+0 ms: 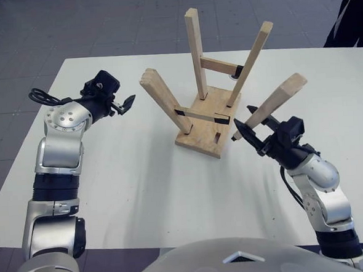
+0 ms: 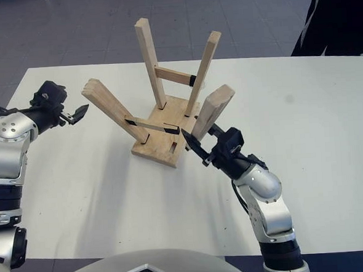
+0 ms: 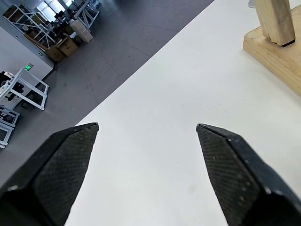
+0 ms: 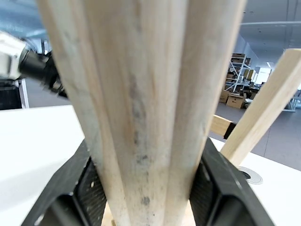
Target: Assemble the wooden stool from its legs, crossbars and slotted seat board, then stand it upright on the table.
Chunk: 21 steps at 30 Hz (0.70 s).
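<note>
The wooden stool stands upside down, its slotted seat board (image 1: 200,137) flat on the white table (image 1: 129,182). Two legs (image 1: 195,52) rise at the back, joined by a crossbar (image 1: 219,66). A front-left leg (image 1: 164,101) leans outward, with a second crossbar (image 1: 200,114) running from it. My right gripper (image 1: 245,124) is shut on the front-right leg (image 1: 277,100) near its base. In the right wrist view that leg (image 4: 141,108) sits pressed between both pads (image 4: 89,188). My left gripper (image 1: 127,105) hangs open over the table left of the stool, holding nothing.
Bare tabletop lies left of the stool, in front of it, and far to the right (image 2: 329,139). A round cable port (image 4: 248,175) sits in the table behind the stool. The table's far edge (image 1: 133,55) borders grey floor.
</note>
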{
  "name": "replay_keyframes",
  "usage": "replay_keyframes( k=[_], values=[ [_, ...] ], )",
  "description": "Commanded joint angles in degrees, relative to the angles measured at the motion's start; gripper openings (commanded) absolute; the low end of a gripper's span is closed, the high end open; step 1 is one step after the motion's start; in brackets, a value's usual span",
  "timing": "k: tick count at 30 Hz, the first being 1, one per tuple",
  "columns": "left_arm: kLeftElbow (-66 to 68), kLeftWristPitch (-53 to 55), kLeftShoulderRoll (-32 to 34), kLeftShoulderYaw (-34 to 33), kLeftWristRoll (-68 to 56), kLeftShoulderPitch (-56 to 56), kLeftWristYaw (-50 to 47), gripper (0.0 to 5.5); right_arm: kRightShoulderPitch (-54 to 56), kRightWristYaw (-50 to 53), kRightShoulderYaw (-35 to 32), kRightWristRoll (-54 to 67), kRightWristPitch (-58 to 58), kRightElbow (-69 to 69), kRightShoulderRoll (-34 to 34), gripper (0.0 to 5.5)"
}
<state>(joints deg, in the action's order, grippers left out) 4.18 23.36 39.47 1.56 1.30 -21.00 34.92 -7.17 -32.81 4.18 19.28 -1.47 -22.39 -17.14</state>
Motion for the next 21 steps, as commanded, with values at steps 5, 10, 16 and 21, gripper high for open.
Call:
replay_keyframes(
  k=[5,10,16,21],
  values=[
    [2.09,4.71,-2.48,3.72,2.17,4.42,-1.84,3.86,8.43,-13.01,-0.56,9.04,-10.17,6.45,-7.88,2.05],
    [12.37,0.68,-8.86,5.94,3.66,-2.51,-5.65,3.86,17.33,-20.19,-2.25,5.31,-5.53,22.60,-11.45,2.05],
    [20.24,-1.41,-20.09,10.55,3.60,-4.32,-6.26,3.86,21.95,-20.47,-3.96,4.17,-0.58,30.72,-8.78,2.05],
    [16.96,-0.37,-20.68,14.15,2.42,-0.59,-0.30,3.86,22.56,-21.20,-3.58,3.60,0.07,30.85,-8.10,2.05]
  ],
)
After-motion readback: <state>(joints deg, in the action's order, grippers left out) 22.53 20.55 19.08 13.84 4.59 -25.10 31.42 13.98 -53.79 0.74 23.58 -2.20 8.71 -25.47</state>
